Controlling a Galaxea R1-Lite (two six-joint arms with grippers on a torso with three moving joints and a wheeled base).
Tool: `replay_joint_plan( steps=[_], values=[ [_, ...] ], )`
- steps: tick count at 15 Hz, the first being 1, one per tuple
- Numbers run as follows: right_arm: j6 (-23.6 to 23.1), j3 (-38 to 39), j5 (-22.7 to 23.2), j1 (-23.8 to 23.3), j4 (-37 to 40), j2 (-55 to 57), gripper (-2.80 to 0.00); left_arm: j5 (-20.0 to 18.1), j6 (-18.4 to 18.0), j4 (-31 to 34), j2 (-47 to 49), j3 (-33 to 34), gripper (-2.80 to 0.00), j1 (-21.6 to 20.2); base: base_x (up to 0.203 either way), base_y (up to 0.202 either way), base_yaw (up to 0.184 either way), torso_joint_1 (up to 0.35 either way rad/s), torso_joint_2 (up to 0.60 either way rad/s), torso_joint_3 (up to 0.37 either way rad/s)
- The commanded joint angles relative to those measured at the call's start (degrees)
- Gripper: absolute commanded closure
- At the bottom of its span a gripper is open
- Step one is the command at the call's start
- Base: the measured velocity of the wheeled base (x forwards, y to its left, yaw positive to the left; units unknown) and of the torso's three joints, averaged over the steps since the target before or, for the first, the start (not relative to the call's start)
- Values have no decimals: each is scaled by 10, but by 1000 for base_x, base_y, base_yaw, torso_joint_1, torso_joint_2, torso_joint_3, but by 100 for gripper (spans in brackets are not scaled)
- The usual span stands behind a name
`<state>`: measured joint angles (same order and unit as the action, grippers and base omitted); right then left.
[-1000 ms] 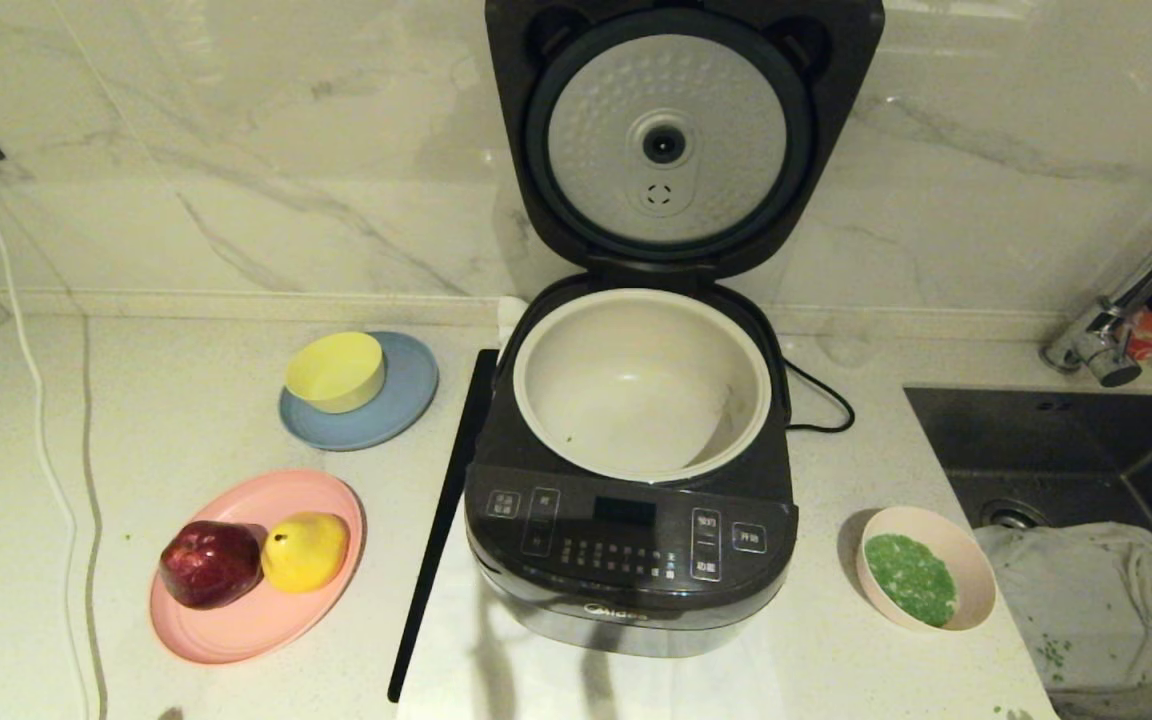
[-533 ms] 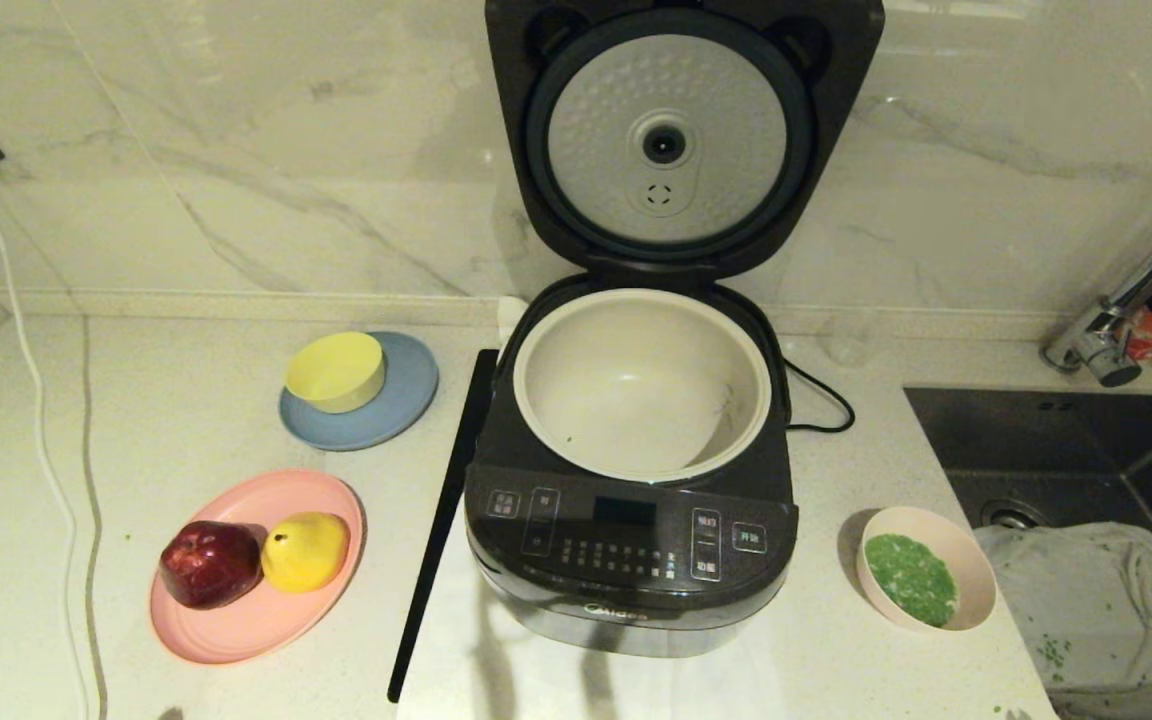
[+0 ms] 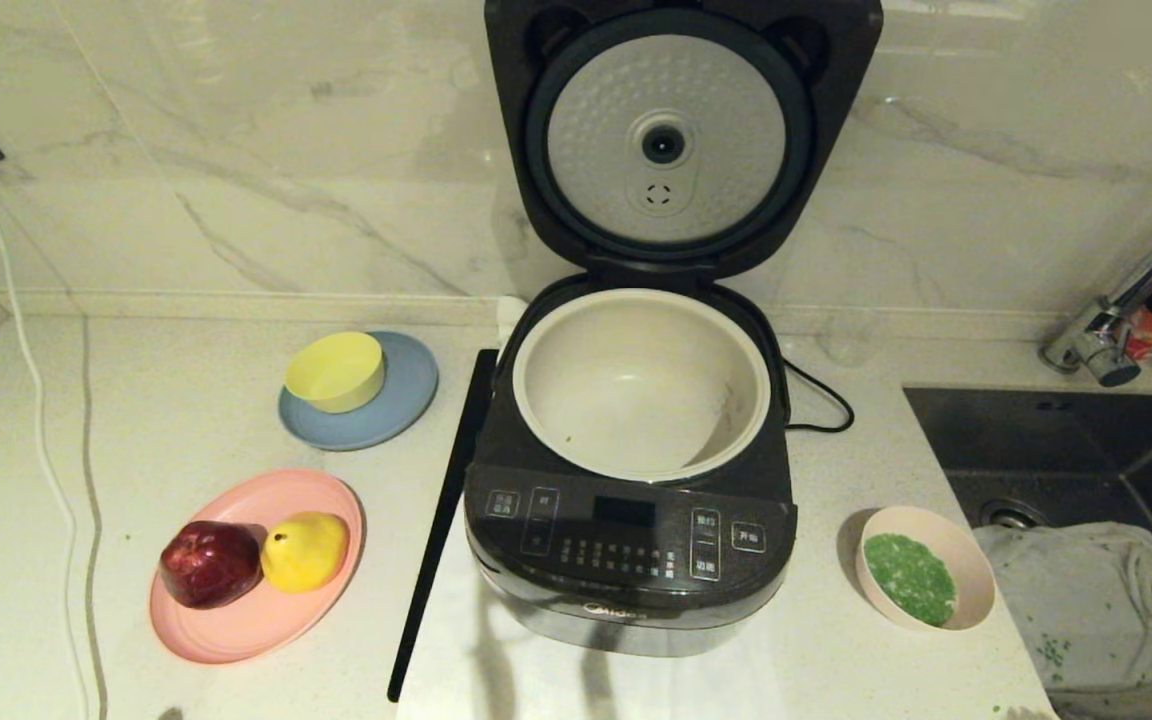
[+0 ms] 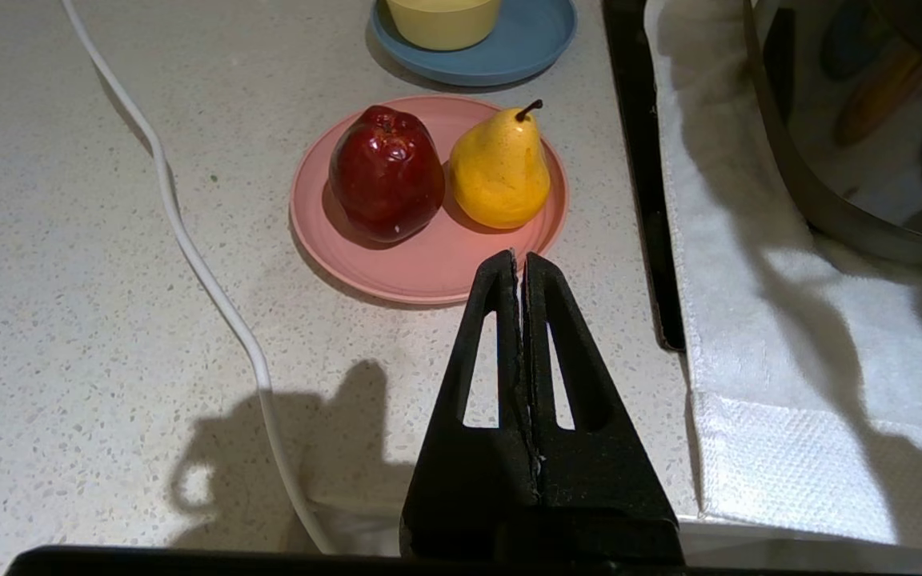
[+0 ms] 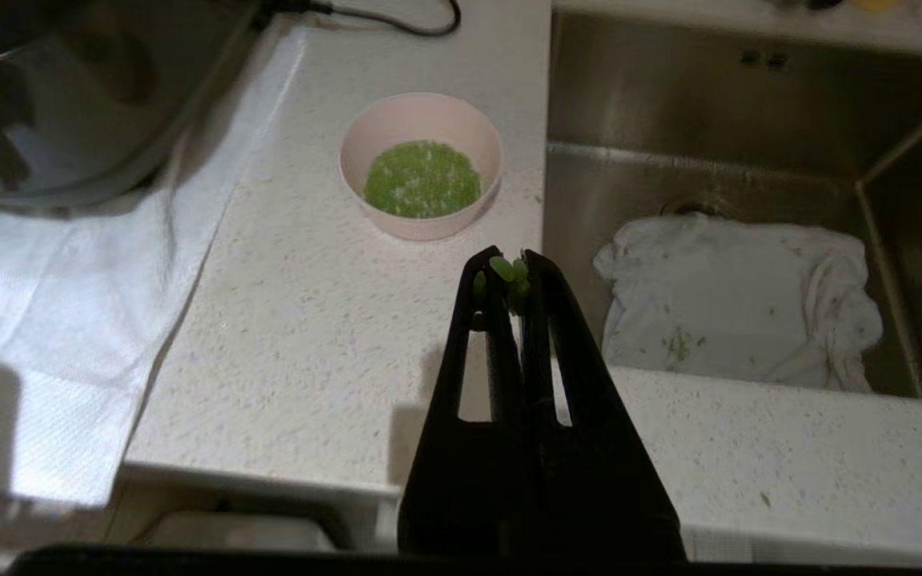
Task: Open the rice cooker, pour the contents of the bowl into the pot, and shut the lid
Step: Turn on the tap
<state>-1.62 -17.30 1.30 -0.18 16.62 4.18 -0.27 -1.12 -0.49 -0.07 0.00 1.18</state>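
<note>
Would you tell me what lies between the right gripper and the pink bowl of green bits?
In the right wrist view, only bare speckled counter separates the right gripper from the bowl.

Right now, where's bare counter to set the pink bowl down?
Widest bare patch: left counter, between the white cable and the blue plate and pink plate. Narrow strip between rice cooker and bowl. Crowded on the right: the sink holds a cloth.
</note>
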Motion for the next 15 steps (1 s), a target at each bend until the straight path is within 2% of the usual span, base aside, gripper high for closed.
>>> replay_joint_plan(
  steps=[1, 6, 11, 15],
  values=[
    [1, -45, 1, -3, -5, 109, 0, 0, 0, 0, 0, 5, 0, 0, 0, 0, 0, 0, 0, 0],
    [9, -115, 1, -6, -12, 346, 0, 0, 0, 0, 0, 5, 0, 0, 0, 0, 0, 0, 0, 0],
    [12, -167, 1, -2, -16, 533, 0, 0, 0, 0, 0, 5, 0, 0, 0, 0, 0, 0, 0, 0],
    [31, -175, -28, -2, -82, 644, 0, 0, 0, 0, 0, 5, 0, 0, 0, 0, 0, 0, 0, 0]
  ],
)
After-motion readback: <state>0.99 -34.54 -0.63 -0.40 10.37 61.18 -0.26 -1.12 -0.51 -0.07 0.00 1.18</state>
